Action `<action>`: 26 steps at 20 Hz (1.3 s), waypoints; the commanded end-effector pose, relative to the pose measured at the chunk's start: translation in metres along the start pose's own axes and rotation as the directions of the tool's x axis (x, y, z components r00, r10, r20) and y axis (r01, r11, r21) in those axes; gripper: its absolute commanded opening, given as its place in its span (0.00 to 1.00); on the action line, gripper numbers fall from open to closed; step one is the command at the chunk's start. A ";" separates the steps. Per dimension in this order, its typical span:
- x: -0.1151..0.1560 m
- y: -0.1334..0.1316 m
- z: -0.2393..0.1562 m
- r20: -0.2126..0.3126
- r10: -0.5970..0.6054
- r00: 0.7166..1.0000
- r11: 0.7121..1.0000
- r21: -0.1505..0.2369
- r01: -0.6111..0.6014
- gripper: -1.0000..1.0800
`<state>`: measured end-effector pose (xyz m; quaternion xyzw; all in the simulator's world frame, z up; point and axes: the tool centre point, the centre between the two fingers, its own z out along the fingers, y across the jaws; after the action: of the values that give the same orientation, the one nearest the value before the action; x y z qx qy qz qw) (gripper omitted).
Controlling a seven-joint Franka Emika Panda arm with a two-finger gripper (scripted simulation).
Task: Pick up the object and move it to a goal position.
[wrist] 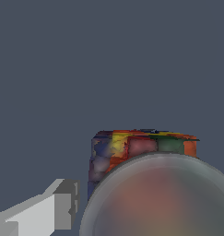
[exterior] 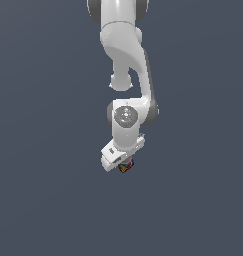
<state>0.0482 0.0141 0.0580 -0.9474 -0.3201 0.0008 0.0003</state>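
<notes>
- From the exterior view, the white arm reaches down from the top of the frame against a plain dark slate backdrop, its wrist bent so the hand tips toward the exterior view's left.
- At its lower end sits the gripper, and the object peeks out right under the hand as a tiny dark speck with orange and red patches. It sits tight up against the hand, mostly hidden by it.
- From here I cannot tell whether the fingers are spread or pinching the object; they are too small and covered.
- In the wrist view, the object fills much of the frame: a blurred greyish-tan rounded top in front, and behind it a dark band with red, orange, yellow, green and bluish patches.
- One pale grey finger shows near the object's side, with a narrow gap visible between them. The other finger is out of sight, so the grip stays unclear here as well.
</notes>
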 end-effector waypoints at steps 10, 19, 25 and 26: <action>0.001 0.001 0.000 -0.001 0.000 1.000 1.000 -0.001 0.000 0.00; -0.009 -0.002 0.000 0.000 0.001 1.000 1.000 -0.001 -0.001 0.00; -0.029 -0.008 0.000 0.000 0.001 1.000 1.000 -0.001 -0.001 0.00; -0.034 -0.009 0.000 0.000 0.001 1.000 1.000 -0.001 -0.001 0.00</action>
<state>0.0218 0.0044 0.0580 -0.9473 -0.3205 0.0004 0.0002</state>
